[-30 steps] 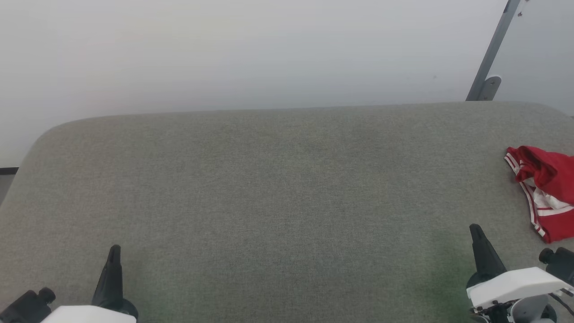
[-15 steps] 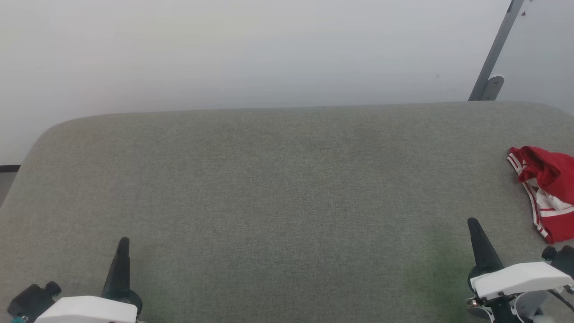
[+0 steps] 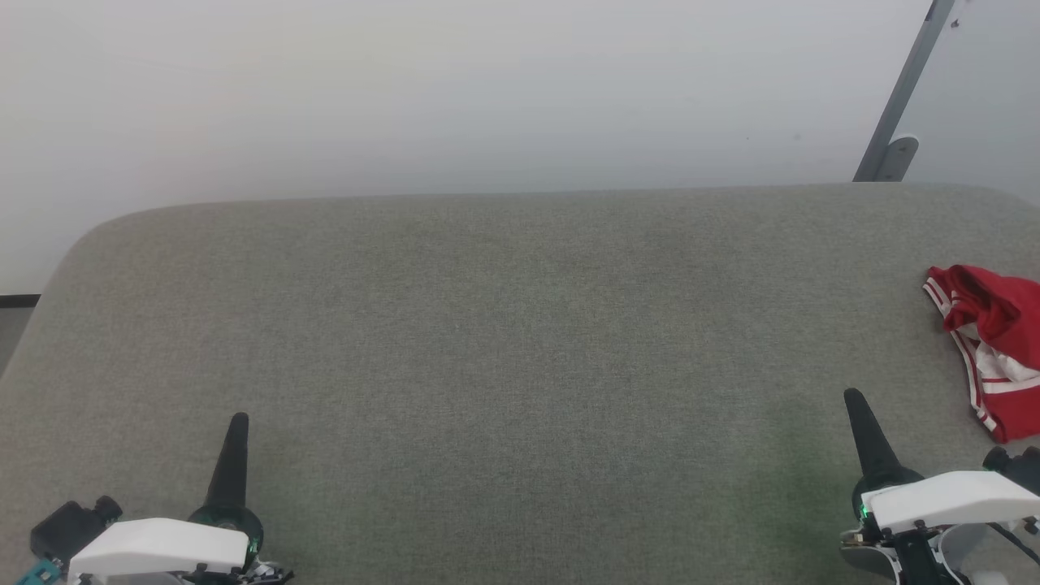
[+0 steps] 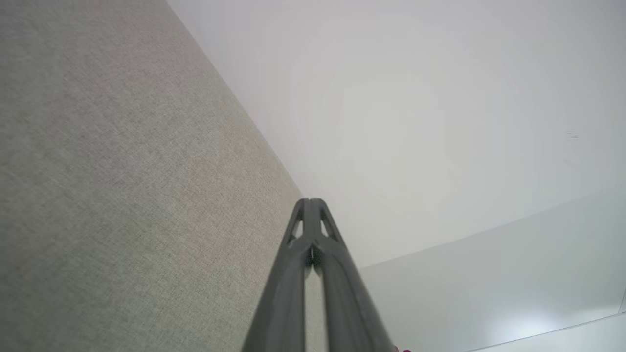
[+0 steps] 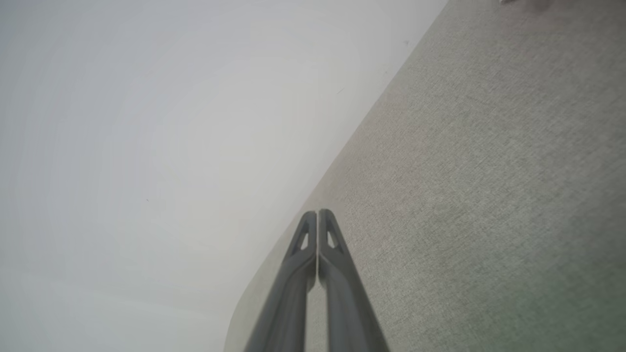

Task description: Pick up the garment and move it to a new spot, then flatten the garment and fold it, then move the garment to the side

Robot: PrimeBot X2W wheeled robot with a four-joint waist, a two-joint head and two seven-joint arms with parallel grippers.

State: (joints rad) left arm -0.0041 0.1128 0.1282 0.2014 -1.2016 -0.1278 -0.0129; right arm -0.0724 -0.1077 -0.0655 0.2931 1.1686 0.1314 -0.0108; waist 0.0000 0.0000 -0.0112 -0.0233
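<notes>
The garment (image 3: 993, 345), red with white parts and striped trim, lies crumpled at the right edge of the grey fabric surface (image 3: 520, 325), partly cut off by the head view's border. My right gripper (image 3: 851, 398) stands shut and empty at the lower right, a short way in front and left of the garment. At the lower left my left gripper (image 3: 238, 421) is shut and empty too, far from the garment. In the wrist views the left gripper (image 4: 309, 200) and the right gripper (image 5: 318, 211) have their fingertips pressed together over the grey surface.
A pale wall (image 3: 487, 89) rises behind the surface's far edge. A grey metal bar with a bracket (image 3: 894, 122) leans at the back right. The surface's rounded corner sits at the far left.
Both grippers have reached further forward over the surface, the left one also shifting right. The head camera has drifted slightly, so the garment sits a touch further right in view.
</notes>
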